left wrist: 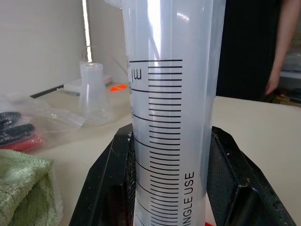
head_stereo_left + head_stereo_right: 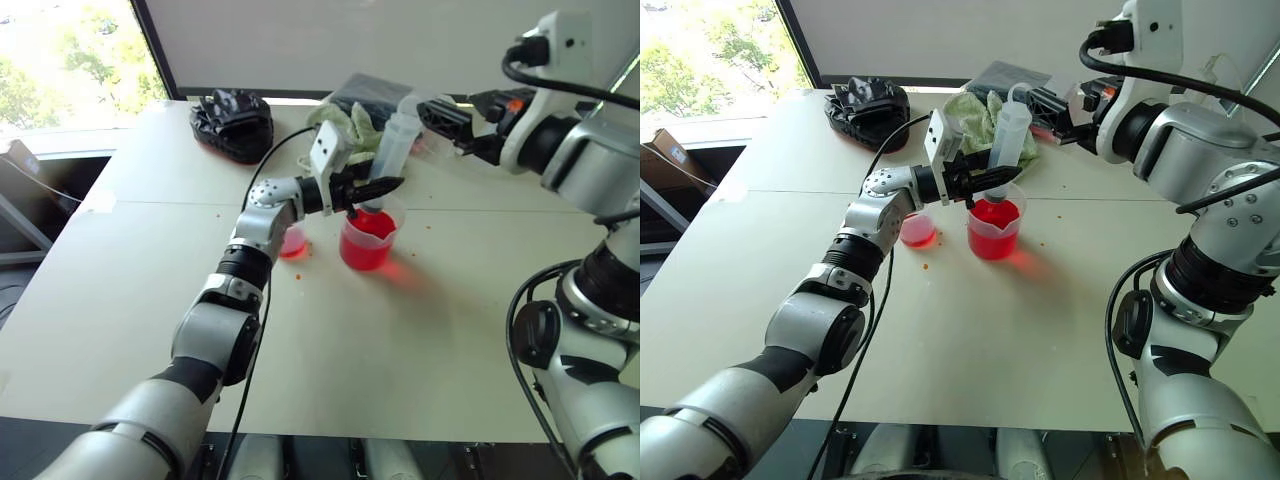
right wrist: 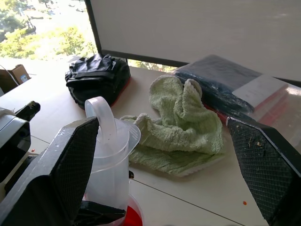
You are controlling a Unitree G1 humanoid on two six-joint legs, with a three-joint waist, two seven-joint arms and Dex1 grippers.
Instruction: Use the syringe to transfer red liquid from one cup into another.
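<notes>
Syringe poised over the beaker, plunger end waiting for the second hand.

Leftmost of the task's things, the small cup (image 2: 917, 232) sat on the surface (image 2: 1020, 330) with a little red liquid (image 2: 918, 237) in it, just beside the left forearm, presumably waiting to receive more. The left hand (image 2: 985, 184) was clamped on the barrel of the syringe (image 2: 1006, 140), which stood nearly upright with its tip down in the larger beaker (image 2: 995, 228), where it could draw from the red there. Behind lay a green towel (image 2: 980, 115), probably for spills. To the right, the right hand (image 3: 162, 165) stood with its fingers wide apart just short of the white plunger ring (image 3: 104, 115) without touching it, apparently placed to work the plunger.
</notes>
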